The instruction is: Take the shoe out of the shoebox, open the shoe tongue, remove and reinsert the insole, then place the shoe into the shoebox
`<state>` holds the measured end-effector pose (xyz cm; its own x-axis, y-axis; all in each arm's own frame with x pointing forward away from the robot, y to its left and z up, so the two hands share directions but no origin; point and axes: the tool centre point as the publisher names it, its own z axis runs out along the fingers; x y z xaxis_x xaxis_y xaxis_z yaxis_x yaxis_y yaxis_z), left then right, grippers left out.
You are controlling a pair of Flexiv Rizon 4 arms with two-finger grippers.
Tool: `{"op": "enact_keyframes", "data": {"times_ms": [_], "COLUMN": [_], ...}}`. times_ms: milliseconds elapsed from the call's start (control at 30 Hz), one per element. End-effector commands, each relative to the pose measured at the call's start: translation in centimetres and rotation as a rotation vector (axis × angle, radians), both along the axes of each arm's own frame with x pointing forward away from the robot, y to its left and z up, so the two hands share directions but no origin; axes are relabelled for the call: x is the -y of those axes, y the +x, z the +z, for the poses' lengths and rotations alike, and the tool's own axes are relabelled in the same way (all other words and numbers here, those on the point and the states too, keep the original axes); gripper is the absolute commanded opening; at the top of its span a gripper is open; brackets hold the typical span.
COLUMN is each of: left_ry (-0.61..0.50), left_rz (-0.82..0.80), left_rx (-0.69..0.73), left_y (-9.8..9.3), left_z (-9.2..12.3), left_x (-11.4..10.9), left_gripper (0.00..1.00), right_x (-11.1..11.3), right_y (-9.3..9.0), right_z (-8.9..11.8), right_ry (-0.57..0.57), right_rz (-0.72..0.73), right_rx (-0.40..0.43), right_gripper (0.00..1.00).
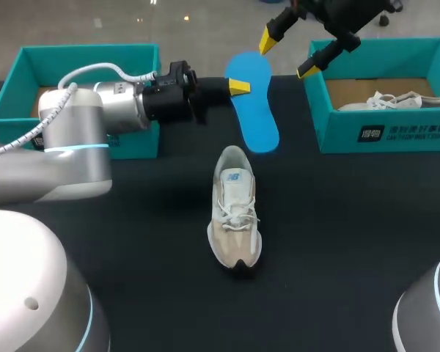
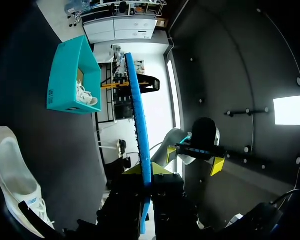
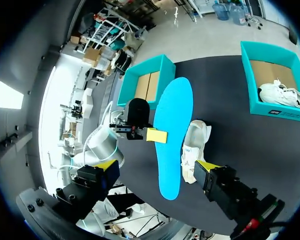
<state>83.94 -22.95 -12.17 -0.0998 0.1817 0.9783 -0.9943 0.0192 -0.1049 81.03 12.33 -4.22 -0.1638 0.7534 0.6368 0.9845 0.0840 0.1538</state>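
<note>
Blue insole (image 1: 253,110): out of shoe, pinched by left gripper (image 1: 238,86) above table (image 1: 352,242). Shoe (image 1: 235,209): unboxed, lying mid-table. Right gripper (image 1: 287,56): spread, empty. Outstanding, by my reckoning: reinsertion, reboxing.

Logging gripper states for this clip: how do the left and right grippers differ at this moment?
The left gripper is shut on the blue insole, gripping its edge; the right gripper is open and holds nothing. The left gripper points sideways across the table; the right gripper points downward from higher up, near the insole's far end. Both have yellow tips.
</note>
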Motion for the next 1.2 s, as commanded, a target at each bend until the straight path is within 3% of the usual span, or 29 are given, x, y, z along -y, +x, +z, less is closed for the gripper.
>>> {"op": "enact_keyframes", "data": {"times_ms": [33,133,267,367,833,1200], "left_ry": [-0.002,-0.002,-0.005,-0.007,-0.049,-0.07], "left_rz": [0.004,0.005,0.008,0.01,0.001,-0.052], "left_rx": [0.004,0.01,0.014,0.014,0.007,0.092], "left_y": [0.0,0.0,0.1,0.1,0.3,0.1], "left_z": [0.1,0.4,0.5,0.4,1.1,2.2], "left_x": [0.1,0.0,-0.3,-0.4,-0.8,-1.4], "left_gripper": [0.0,0.0,0.0,0.0,0.0,0.0], "right_x": [0.2,0.2,1.8,3.2,5.0,5.6], "right_y": [-0.2,-0.2,0.3,0.4,0.7,0.6], "right_z": [-0.4,-0.4,-2.3,-3.0,-3.7,-4.4], "right_ry": [0.095,0.095,0.392,0.468,0.574,0.565], "right_rz": [0.011,0.011,-0.016,-0.048,-0.039,-0.042], "right_rx": [-0.004,-0.004,-0.056,-0.05,0.006,0.005], "right_gripper": [1.0,1.0,1.0,1.0,1.0,1.0]}}
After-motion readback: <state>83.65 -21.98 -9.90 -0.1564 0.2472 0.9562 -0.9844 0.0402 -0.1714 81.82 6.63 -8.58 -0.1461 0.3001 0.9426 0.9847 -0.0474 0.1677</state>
